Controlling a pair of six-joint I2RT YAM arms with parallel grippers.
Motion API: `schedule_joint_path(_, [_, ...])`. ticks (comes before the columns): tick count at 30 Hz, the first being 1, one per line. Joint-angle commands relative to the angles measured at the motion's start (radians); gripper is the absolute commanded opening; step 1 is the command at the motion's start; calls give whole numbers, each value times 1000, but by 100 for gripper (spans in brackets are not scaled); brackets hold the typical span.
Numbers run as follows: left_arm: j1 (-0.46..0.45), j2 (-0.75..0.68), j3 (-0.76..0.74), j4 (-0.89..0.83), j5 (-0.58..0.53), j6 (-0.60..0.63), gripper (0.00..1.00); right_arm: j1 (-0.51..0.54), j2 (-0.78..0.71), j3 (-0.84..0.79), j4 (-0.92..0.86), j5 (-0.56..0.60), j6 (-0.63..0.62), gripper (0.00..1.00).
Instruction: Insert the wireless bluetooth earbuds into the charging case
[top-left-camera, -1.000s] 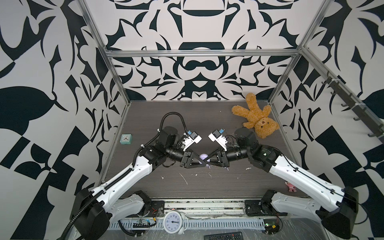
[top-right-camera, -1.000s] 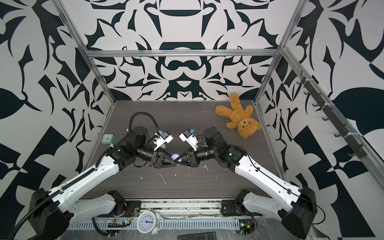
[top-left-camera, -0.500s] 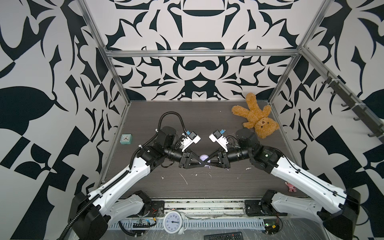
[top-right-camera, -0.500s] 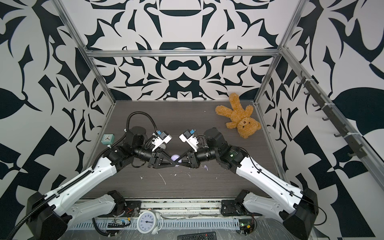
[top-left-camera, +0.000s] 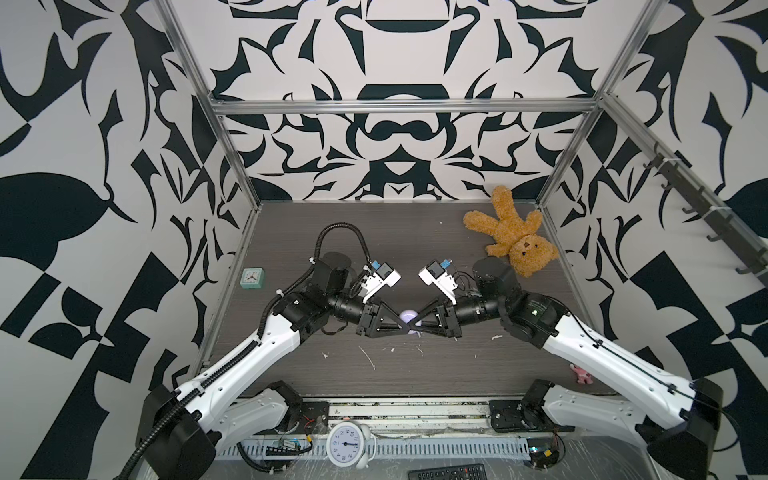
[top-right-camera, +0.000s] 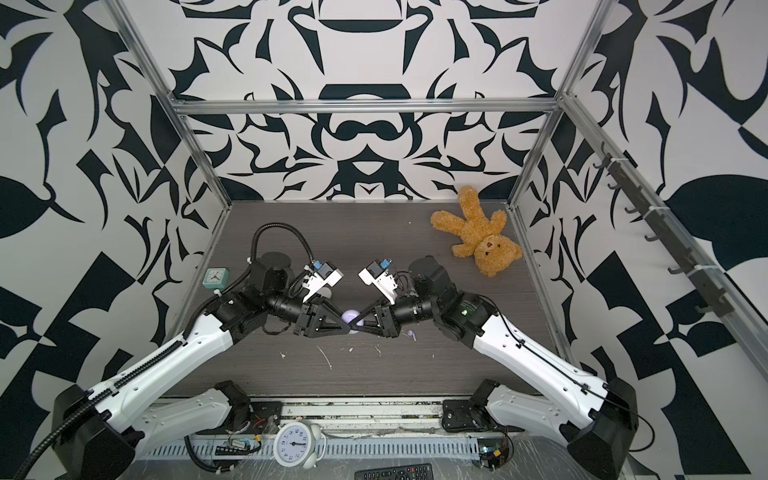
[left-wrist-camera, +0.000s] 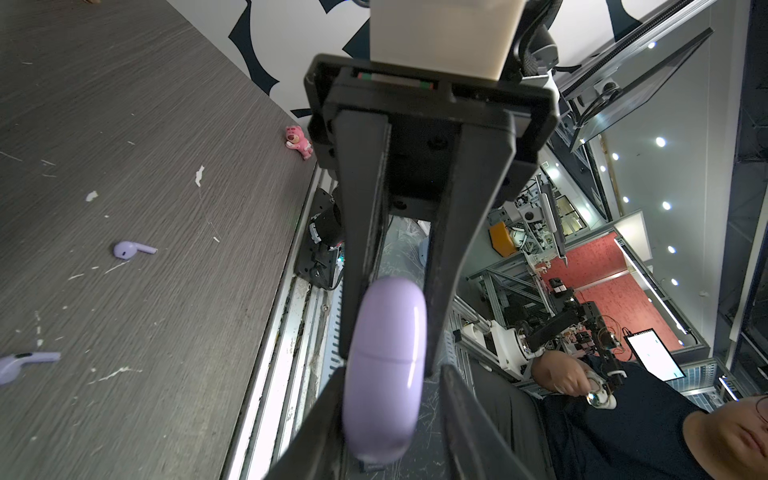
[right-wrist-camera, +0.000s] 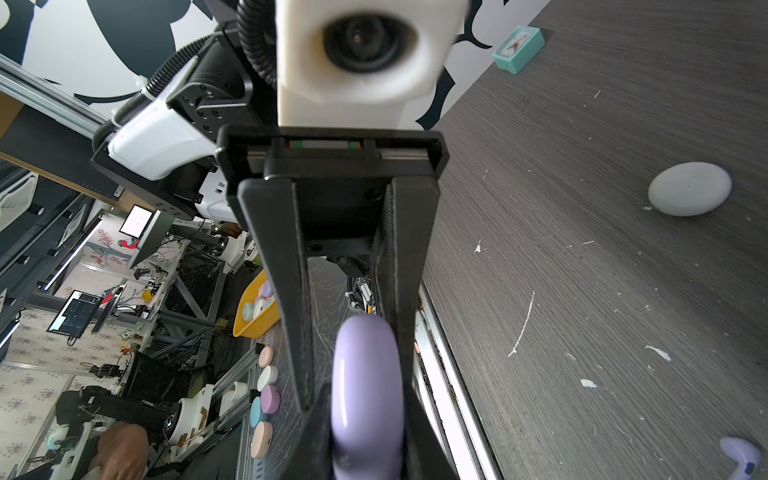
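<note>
The right jaws hold the closed pale purple charging case (left-wrist-camera: 384, 370) by its two flat sides. The left jaws meet them tip to tip and stand narrow around the other end of the case: one finger (left-wrist-camera: 324, 424) touches it, at the other a thin gap shows. In both top views the jaws hide part of the case. One purple earbud (left-wrist-camera: 133, 250) lies on the counter (left-wrist-camera: 124, 104) beside the right jaws; a second earbud (left-wrist-camera: 16, 365) is cut off by the picture's edge.
</note>
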Motion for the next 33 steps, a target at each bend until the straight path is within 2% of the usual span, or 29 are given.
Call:
schedule_joint_path(1, [5,-18,10,14,34,6,38,4,-26,-1,15,21,-3,0])
schedule_joint_path(4, [5,-19,10,9,34,10,37,3,-36,-3,22,25,0,0])
schedule_joint_path(8, [5,-17,9,9,41,13,31,4,-43,-5,28,28,4,0])
schedule_joint_path(21, [5,1,8,49,57,-16,31,4,-23,-10,55,12,26,0])
schedule_joint_path(24, [4,8,6,57,67,-20,23,4,-19,-8,58,13,28,0])
schedule_joint_path(30, [5,11,8,58,62,-22,17,5,-7,-5,54,2,28,0])
schedule_joint_path(33, [4,17,12,61,62,-24,6,7,1,-6,53,-6,23,0])
